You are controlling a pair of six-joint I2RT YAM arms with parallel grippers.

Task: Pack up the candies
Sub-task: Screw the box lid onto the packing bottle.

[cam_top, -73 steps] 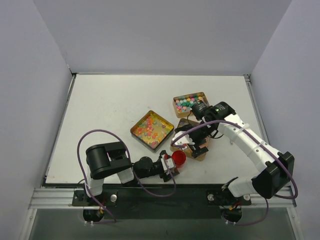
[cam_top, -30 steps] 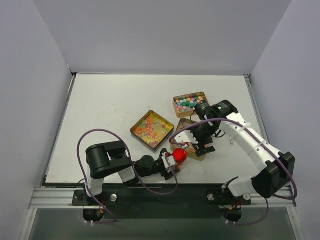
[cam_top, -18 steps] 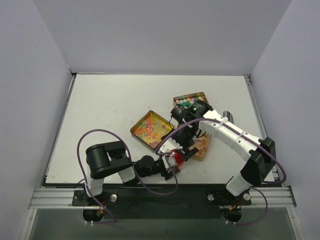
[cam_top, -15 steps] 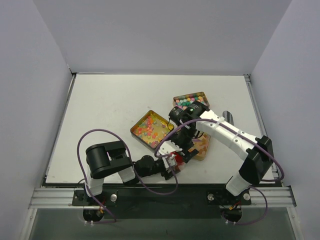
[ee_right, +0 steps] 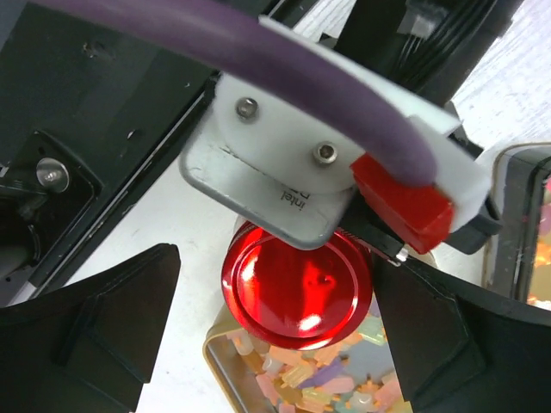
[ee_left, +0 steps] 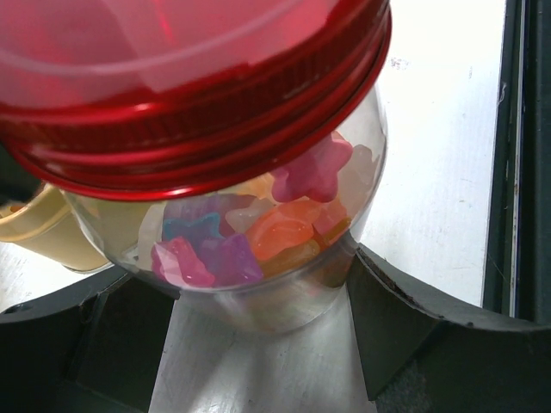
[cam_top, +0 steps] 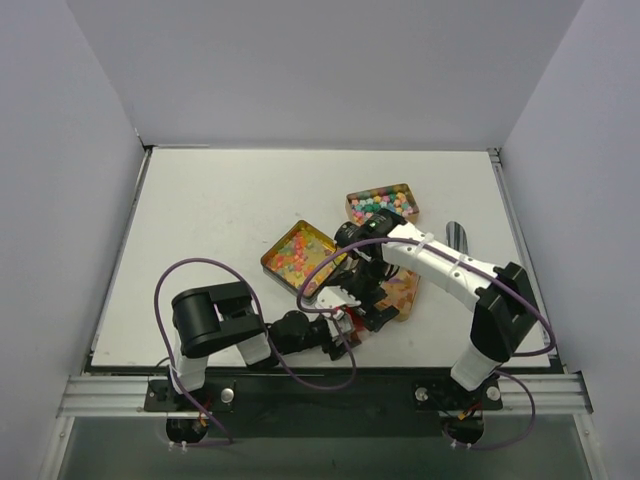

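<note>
From above, the right hand (cam_top: 362,308) hangs directly over the left hand (cam_top: 338,326) at the near edge of the desk (cam_top: 220,210). Loose candies (cam_top: 298,255) fill an open tin (cam_top: 272,262) just beyond both hands, and the jar itself is hidden under the right hand. With the two so stacked, any descent risks metal meeting metal, and the purple cable (cam_top: 320,282) arching beside them could snag. In the left wrist view, that hand's fingers clamp the lower body of a clear jar (ee_left: 284,292) holding star-shaped candies, with the red lid (ee_left: 198,103) on top. The glass is smooth and rounded and the grip sits low, so a twist or push on the lid may spin or tip the jar and spill it. In the right wrist view, the right hand's fingers stand wide apart on either side of the lid, touching nothing. The left wrist's camera housing (ee_right: 267,189) overlaps the lid's far rim, so closing here could pinch the housing or catch only the lid's edge. Small print on that housing appears to read "intel". No label shows on the jar, lid or tin.
</note>
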